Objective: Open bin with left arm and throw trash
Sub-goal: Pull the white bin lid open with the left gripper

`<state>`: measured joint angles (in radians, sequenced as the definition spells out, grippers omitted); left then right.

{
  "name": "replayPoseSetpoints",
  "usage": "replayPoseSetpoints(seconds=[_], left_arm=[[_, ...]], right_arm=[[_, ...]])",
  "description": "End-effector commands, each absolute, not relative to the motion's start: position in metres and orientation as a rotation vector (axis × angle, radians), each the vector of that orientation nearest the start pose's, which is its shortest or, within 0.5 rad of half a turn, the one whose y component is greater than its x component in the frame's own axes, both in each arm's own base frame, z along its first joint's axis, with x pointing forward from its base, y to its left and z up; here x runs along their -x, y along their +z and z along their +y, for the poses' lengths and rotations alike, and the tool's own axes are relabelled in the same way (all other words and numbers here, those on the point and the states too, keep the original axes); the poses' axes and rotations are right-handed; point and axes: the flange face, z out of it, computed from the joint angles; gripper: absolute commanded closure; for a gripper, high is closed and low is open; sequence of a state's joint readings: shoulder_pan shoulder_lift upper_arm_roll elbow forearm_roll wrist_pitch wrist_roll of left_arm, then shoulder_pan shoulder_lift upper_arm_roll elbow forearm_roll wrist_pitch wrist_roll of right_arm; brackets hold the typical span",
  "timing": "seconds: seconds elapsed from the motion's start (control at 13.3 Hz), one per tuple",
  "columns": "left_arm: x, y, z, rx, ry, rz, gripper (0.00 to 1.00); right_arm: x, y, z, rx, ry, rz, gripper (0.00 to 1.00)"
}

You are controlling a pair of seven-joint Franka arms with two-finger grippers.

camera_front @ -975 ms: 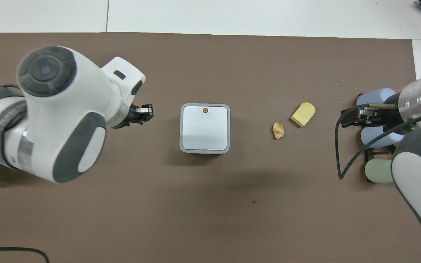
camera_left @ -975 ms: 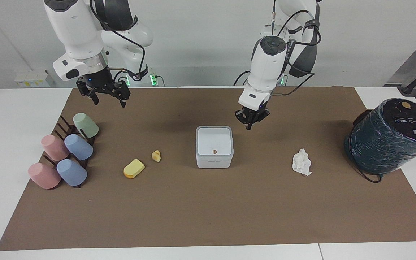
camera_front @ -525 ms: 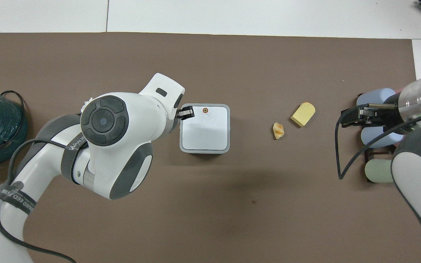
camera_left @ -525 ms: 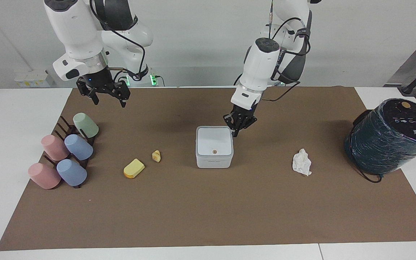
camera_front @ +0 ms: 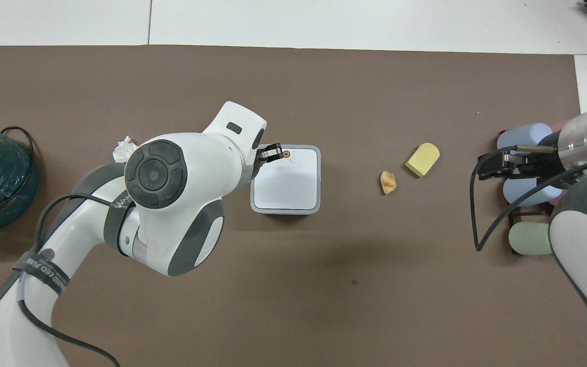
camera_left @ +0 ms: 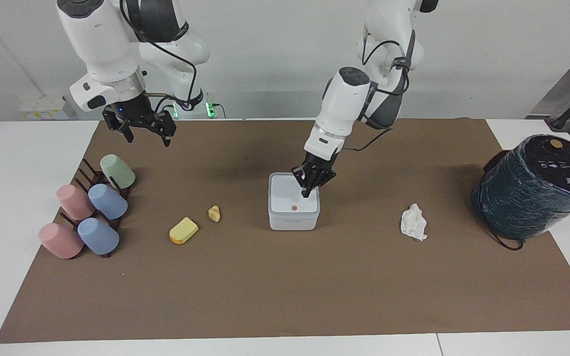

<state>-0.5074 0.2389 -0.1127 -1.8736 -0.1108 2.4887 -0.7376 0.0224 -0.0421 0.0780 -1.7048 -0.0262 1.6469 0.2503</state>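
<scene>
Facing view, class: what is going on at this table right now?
The left pincer, shut, is over the lid of the closed white bin, beside its orange dot. The tissue wad, yellow wedge and tan lump lie on the brown mat, none thrown away yet. The right pincer waits open above the mat near the cup rack.

The little white bin (camera_left: pixel 293 201) sits mid-mat, lid shut, orange dot up. Yellow wedge (camera_left: pixel 183 231) and tan lump (camera_left: pixel 214 213) lie toward the right arm's end, tissue wad (camera_left: pixel 413 222) toward the left arm's.
</scene>
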Motion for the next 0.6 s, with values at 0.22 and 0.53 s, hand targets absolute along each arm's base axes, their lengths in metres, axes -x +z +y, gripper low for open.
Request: replayPoseSetpoints(seconds=[0.22,0.53], left_arm=[[-0.511,0.387,-0.389,3.415,-0.318,-0.352,1.0],[-0.527,0.417,-0.38,3.38,-0.243,-0.356,1.0]], right_arm=[[-0.539,0.568,0.046,3.157,-0.042,0.22,0.0],[-0.544,0.544,0.03,3.141,-0.147,0.263,0.0]])
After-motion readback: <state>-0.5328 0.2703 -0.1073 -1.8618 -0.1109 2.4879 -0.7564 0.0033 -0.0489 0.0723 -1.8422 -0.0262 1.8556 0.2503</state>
